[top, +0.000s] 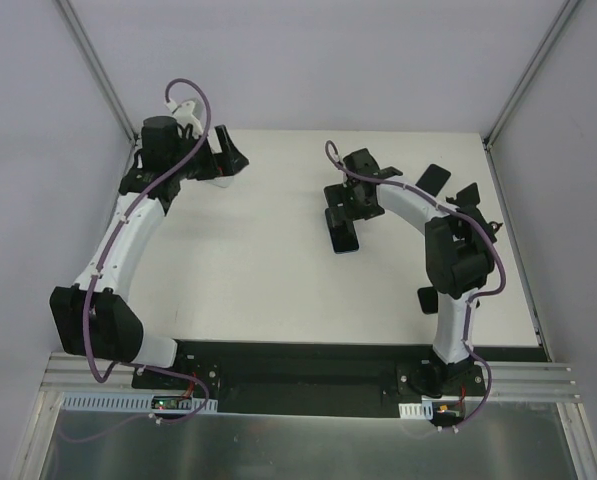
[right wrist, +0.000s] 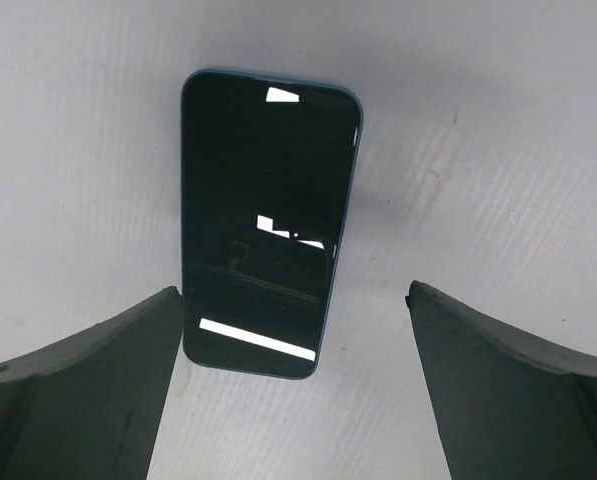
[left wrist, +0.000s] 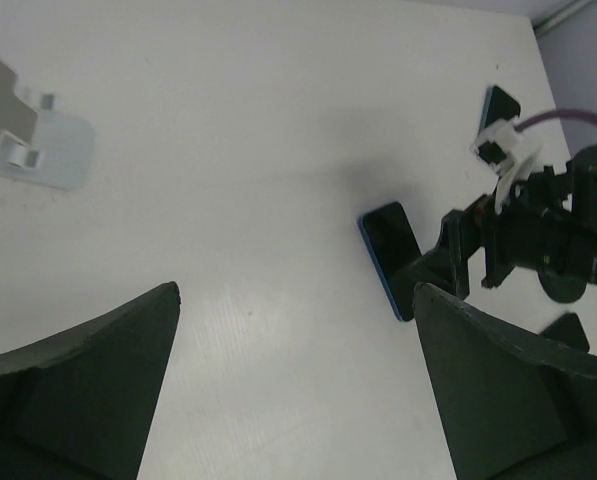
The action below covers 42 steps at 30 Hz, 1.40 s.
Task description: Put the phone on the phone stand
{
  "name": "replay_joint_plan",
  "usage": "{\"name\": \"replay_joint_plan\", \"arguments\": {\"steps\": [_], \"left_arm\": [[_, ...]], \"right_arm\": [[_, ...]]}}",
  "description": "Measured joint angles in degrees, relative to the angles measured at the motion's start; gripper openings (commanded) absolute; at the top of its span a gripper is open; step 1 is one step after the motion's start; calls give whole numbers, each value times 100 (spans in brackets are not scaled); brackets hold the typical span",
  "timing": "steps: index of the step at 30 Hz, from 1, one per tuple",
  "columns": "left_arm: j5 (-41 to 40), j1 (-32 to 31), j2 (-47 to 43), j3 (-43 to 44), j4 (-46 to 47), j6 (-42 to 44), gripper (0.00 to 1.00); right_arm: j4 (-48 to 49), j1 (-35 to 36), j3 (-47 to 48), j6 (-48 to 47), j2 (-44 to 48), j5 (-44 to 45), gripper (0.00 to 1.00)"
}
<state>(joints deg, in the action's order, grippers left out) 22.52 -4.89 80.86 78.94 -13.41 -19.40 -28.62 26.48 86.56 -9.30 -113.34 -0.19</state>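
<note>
1. you are looking at a slim, rectangular, blue-rimmed phone (right wrist: 268, 225) with rounded corners and a glossy black screen. it lies flat, screen up, on the matte white table (top: 258, 270), right of centre.
2. the screen is dark and only mirrors a few bright bars of light.
3. your right gripper (right wrist: 293, 290) hangs directly over the phone with its jaws spread wide and nothing grasped.
4. from that wrist camera, the phone's lower left corner meets the edge of one dark finger (right wrist: 78, 390). you cannot tell whether they touch. the other finger stands well clear of the phone.
5. your left gripper (left wrist: 295, 290) is at the far left of the table. its jaws are also released, with only bare table showing between them.
6. the pale grey-white plastic phone stand (left wrist: 28, 140), with a flat base and small raised hooks, rests on the table near the left gripper, well apart from the phone.
7. from overhead, the left gripper hides most of the stand.
</note>
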Motion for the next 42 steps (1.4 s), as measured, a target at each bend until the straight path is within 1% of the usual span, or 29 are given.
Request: {"name": "replay_joint_plan", "arguments": {"steps": [4, 7, 13, 20, 23, 24, 27, 33, 39, 40, 41, 42], "left_arm": [[-162, -514, -17, -531, -48, 234, 99], [-236, -726, -50, -717, -92, 402, 99], [-468, -793, -328, -1095, -85, 544, 99], [-455, -833, -350, -1106, -79, 542, 98], [-455, -831, -378, -1110, -76, 542, 98], [-457, -833, -398, -1117, -74, 542, 99], [-459, -848, -439, -1130, -72, 542, 99], [-452, -870, -437, -1139, -57, 540, 99], [-391, -870, -400, -1139, -57, 531, 99], [-372, -870, -385, -1139, -57, 531, 99], [-358, -870, -361, -1139, -57, 529, 99], [-356, -870, -345, -1139, -57, 529, 99]], "right_arm": [[-232, 0, 249, 76, -208, 122, 96], [-302, 2, 282, 175, -251, 103, 96], [-634, 101, 721, 391, -529, 227, 96], [-1209, 374, 1547, 424, -1099, 503, 96], [-1355, 450, 1700, 435, -1255, 590, 96], [-1414, 459, 1716, 435, -1283, 599, 99], [-1606, 452, 1840, 439, -1392, 625, 99], [-1814, 437, 2100, 466, -1628, 713, 94], [-1902, 398, 2232, 516, -1757, 708, 93], [-1917, 382, 2240, 529, -1768, 702, 91], [-1928, 363, 2240, 551, -1781, 684, 87], [-1934, 348, 2245, 560, -1786, 678, 84]]}}
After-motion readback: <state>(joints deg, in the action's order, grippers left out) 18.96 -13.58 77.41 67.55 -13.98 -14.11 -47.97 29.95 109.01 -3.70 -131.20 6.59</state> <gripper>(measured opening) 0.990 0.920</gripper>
